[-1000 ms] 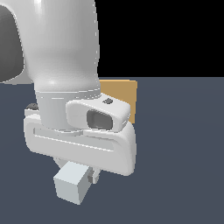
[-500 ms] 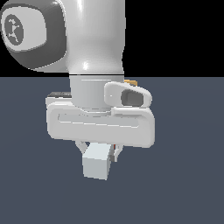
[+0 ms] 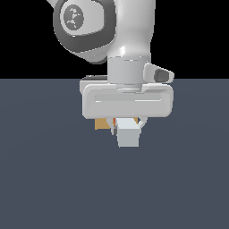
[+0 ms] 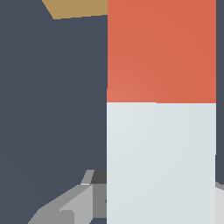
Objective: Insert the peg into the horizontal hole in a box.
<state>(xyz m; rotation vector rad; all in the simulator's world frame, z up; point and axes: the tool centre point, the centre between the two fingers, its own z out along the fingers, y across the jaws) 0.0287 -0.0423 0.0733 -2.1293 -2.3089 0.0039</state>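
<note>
In the exterior view the arm (image 3: pixel 120 40) filled the upper middle of the frame, its wide white hand hanging just above the dark grey floor (image 3: pixel 53 188). Beneath the hand the gripper (image 3: pixel 128 126) was clamped on the peg (image 3: pixel 128 137), whose pale grey-white end faced the camera as a square block, with a thin sliver of red-orange showing at its far side. The fingers (image 3: pixel 141 122) pressed against the peg's sides, one of them showing as a small grey tab at the peg's edge toward the exterior view's left.

Behind the gripper, toward the exterior view's left of the peg, a small patch of the tan-orange box (image 3: pixel 102 124) showed below the hand. Most of the box was covered by the hand and the peg, and the hole could not be seen in either view.

In the wrist view the peg (image 4: pixel 161 109) ran lengthwise away from the camera, grey-white nearer the wrist and red-orange at the far half. A corner of the box (image 4: pixel 78 8) lay beyond and to one side of the red end, apparently apart from it, though the gap was hard to judge. A grey finger (image 4: pixel 70 205) sat beside the peg's white part.
</note>
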